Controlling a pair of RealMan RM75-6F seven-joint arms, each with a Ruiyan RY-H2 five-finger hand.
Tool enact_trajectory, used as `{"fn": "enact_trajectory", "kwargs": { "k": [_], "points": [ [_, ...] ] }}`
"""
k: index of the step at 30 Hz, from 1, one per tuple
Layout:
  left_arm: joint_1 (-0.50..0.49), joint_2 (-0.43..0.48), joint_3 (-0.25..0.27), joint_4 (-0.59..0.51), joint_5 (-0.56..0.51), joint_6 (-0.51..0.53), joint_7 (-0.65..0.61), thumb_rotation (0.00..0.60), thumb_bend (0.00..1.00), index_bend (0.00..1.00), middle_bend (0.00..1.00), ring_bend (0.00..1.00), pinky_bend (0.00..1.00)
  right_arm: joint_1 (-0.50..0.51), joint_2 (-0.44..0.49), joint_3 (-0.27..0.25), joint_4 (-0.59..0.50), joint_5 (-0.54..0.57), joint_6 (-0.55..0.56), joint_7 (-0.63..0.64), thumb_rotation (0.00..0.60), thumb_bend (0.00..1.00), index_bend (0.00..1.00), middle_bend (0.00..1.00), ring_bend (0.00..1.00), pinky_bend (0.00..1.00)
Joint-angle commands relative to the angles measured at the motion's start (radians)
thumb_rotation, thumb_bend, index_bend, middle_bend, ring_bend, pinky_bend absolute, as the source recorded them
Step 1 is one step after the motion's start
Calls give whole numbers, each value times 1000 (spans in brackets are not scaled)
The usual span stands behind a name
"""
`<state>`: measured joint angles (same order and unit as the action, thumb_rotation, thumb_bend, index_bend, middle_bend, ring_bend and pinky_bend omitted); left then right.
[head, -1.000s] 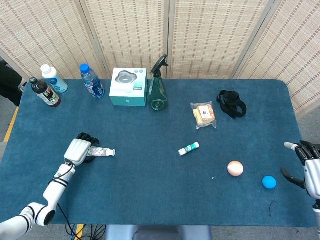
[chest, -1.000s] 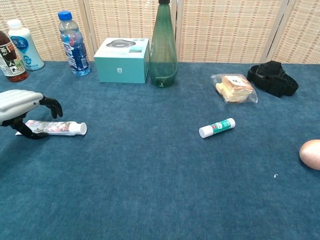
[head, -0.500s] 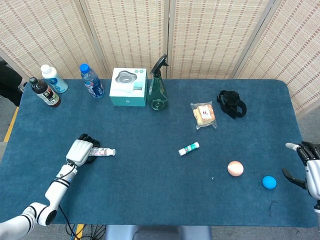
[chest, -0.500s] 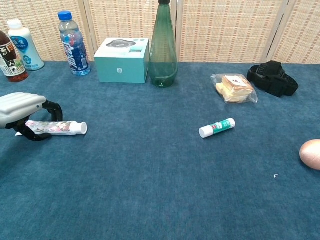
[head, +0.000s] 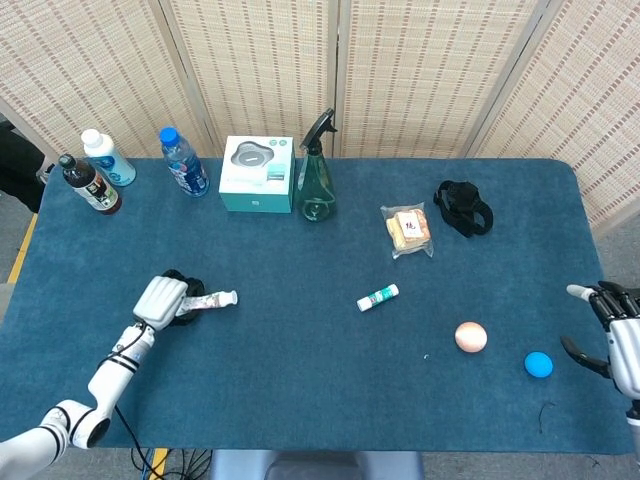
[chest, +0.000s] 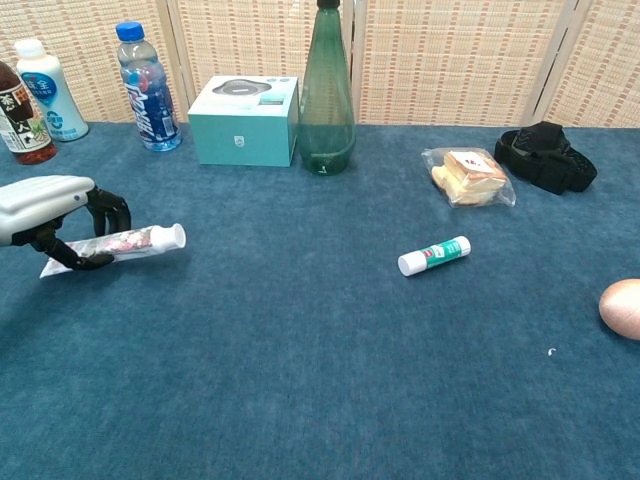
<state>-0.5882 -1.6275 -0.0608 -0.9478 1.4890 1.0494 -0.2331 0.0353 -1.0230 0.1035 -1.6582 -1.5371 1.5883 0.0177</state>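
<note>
Your left hand is gripping the toothpaste tube by its flat tail end, fingers clamped around it, with the capped end tilting up off the tabletop near its left edge. Since you are holding it so far back, be keeping the squeeze gentle and the wrist level so the tube is not swinging or slipping out. Your right hand is resting at the far right edge, fingers apart and holding nothing.

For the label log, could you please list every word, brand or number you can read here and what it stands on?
Nothing reads clearly.
Bread bag: one red character, blurred.
Dark bottle: white characters, cut off.
Blue-capped bottle, white bottle, teal box, glue stick, tube in the left robot hand: print too small.
</note>
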Motion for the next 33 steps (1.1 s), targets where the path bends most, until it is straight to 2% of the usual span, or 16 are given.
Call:
{"fn": "enact_trajectory", "kwargs": {
  "k": [1, 9, 16, 22, 33],
  "points": [
    [-16, 52, 11, -51, 51, 39, -105, 600, 380, 551, 636, 449, 267, 18, 14, 0, -12, -35, -6, -5, 600, 127, 304, 344, 199, 281],
    [-46, 186, 32, -263, 127, 75, -242, 600, 384, 564, 652, 467, 267, 120, 36, 22, -47, -162, -56, -37, 600, 128, 304, 344, 199, 282],
    [-101, 262, 27, -438, 141, 22, -287, 600, 384, 564, 653, 467, 267, 266, 15, 46, -85, -284, -160, -39, 600, 80, 315, 344, 199, 282],
    [-142, 284, 9, -505, 131, -19, -291, 600, 386, 570, 656, 467, 267, 380, -32, 62, -106, -334, -251, -29, 600, 74, 366, 348, 199, 282],
    [-186, 330, -20, -555, 84, -75, -434, 600, 406, 578, 666, 469, 266, 546, -174, 91, -72, -366, -377, -122, 600, 69, 425, 358, 199, 282]
  ]
}}
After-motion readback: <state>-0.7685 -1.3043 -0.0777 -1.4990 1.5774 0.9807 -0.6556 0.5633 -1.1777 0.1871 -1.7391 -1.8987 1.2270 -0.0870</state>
